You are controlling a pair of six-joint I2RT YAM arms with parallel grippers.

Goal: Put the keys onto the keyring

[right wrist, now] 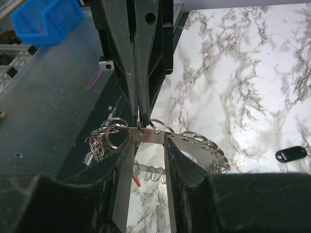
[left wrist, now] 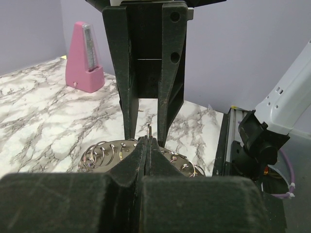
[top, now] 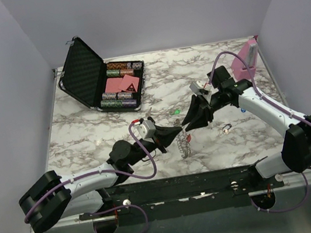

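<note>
From above, the two arms meet nose to nose over the middle of the marble table (top: 87, 133). The left gripper (top: 176, 132) and right gripper (top: 190, 121) are almost touching. The keyring (top: 185, 146) dangles just below them, towards the near edge. Several keys lie loose on the table. A green-headed key (top: 176, 112) sits just beyond the grippers, and a black-headed key (top: 227, 129) lies to their right, nearer the right arm.

In the left wrist view, the left jaws are pinched tight on one small split ring of the keyring (left wrist: 104, 153), with the rest spread to both sides. The right gripper's fingers (left wrist: 127, 97) come down on either side of that pinch. A pink metronome (left wrist: 85, 58) stands well off behind.

In the right wrist view, the right jaws stand part-way apart. The keyring's silvery band (right wrist: 148, 137) runs crosswise over their tips, left to right. Clamped or merely resting there, I can't tell. Neither gripper has a key, so I'd say one must be fetched, and the black-headed key suits the right arm.
</note>
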